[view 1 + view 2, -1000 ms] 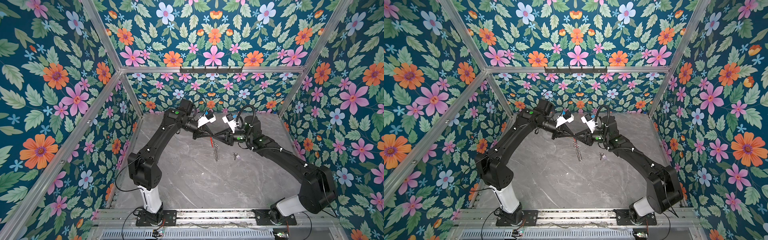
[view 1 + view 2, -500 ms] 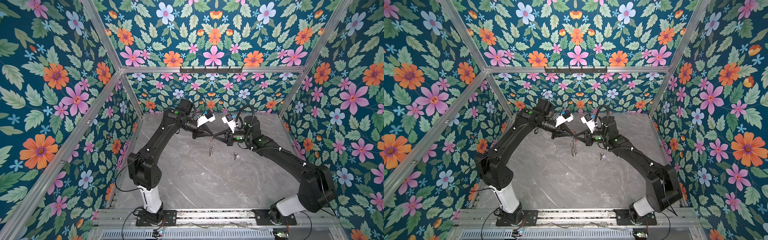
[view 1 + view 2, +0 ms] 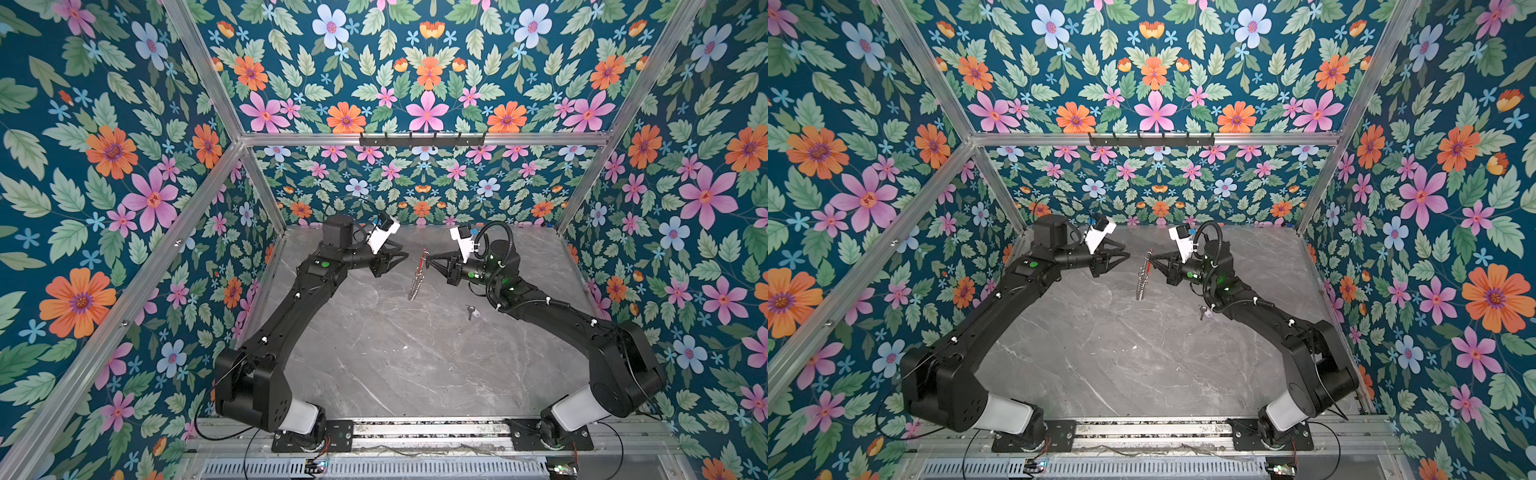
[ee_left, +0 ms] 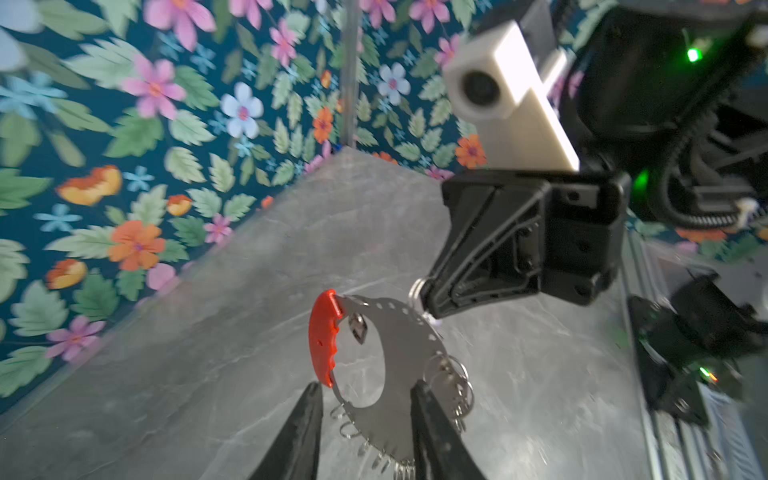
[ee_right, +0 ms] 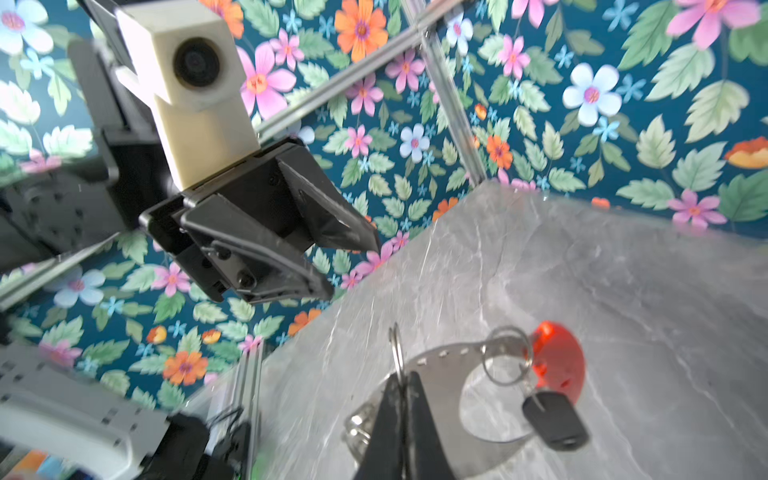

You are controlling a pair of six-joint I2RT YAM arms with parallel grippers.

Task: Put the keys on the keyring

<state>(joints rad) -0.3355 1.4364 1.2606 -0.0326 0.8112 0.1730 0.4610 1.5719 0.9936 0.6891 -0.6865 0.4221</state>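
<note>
Your right claw (image 3: 430, 262) is pinched fully closed on the keyring (image 3: 417, 277), which hangs edge-on below its tips. Your left claw (image 4: 365, 388) stands part open and empty, just beside the ring.

I count two keys and one keyring. A dark-headed key (image 5: 555, 419) already dangles from a small ring next to the red section (image 5: 557, 361). A tagged key (image 3: 471, 311) lies on the bench (image 3: 395, 353) under your right claw's wrist, well apart from its tips.

By my reckoning you're about halfway: the loose key remains to be picked up and threaded on.
</note>
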